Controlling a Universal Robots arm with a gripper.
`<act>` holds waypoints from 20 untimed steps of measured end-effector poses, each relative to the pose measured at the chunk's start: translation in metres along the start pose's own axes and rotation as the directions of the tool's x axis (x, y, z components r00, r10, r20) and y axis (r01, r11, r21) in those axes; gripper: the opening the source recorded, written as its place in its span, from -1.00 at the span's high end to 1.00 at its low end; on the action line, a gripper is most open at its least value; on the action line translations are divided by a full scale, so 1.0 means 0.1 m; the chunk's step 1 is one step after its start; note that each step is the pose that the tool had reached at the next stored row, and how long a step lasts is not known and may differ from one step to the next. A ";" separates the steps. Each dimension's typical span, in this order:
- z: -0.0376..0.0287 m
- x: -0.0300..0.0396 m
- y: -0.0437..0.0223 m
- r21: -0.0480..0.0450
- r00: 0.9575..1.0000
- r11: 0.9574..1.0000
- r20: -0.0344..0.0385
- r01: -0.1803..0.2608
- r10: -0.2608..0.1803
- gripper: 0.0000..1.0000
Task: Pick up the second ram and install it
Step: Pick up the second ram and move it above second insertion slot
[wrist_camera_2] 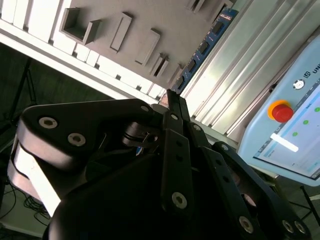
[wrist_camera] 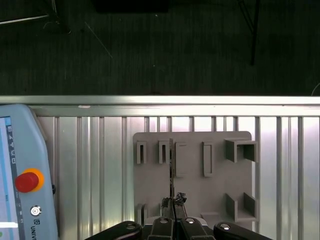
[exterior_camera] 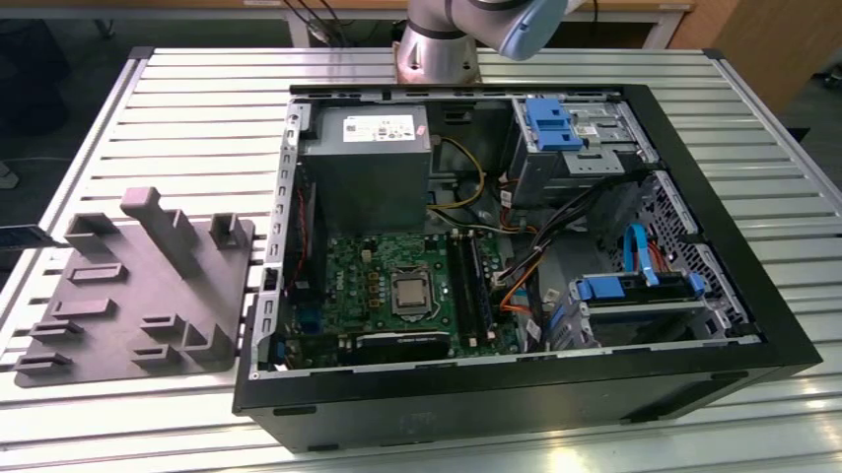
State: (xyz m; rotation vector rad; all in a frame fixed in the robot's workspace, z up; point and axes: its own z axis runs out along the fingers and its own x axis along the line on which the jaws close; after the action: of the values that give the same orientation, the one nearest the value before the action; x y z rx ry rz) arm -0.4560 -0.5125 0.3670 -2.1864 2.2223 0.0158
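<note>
**A:** Have the fingers (wrist_camera_2: 175,112) actually got anything in the second wrist view?

**B:** Looks like it. They're squeezed almost together on the second ram (wrist_camera_2: 204,47), which juts past the tips, high over the gray fixture (wrist_camera: 192,185) and desk (wrist_camera: 100,165). I'd carry it level with no twisting, long edge squared to the memory sockets (exterior_camera: 470,281).

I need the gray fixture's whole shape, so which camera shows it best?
The exterior view: the gray fixture lies whole and uncovered on the table. The first wrist view looks straight down on it, the gripper covering one edge. The second wrist view catches a slanted part.
</note>
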 end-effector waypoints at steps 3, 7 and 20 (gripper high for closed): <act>-0.017 0.000 0.003 0.001 1.000 1.000 0.000 0.000 0.000 0.76; -0.041 -0.001 0.007 0.002 1.000 1.000 0.000 0.000 0.000 0.76; -0.127 -0.004 0.022 0.005 1.000 1.000 0.000 0.000 0.000 0.76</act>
State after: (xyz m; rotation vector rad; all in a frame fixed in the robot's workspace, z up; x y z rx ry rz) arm -0.4583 -0.5123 0.3797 -2.1840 2.2197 0.0102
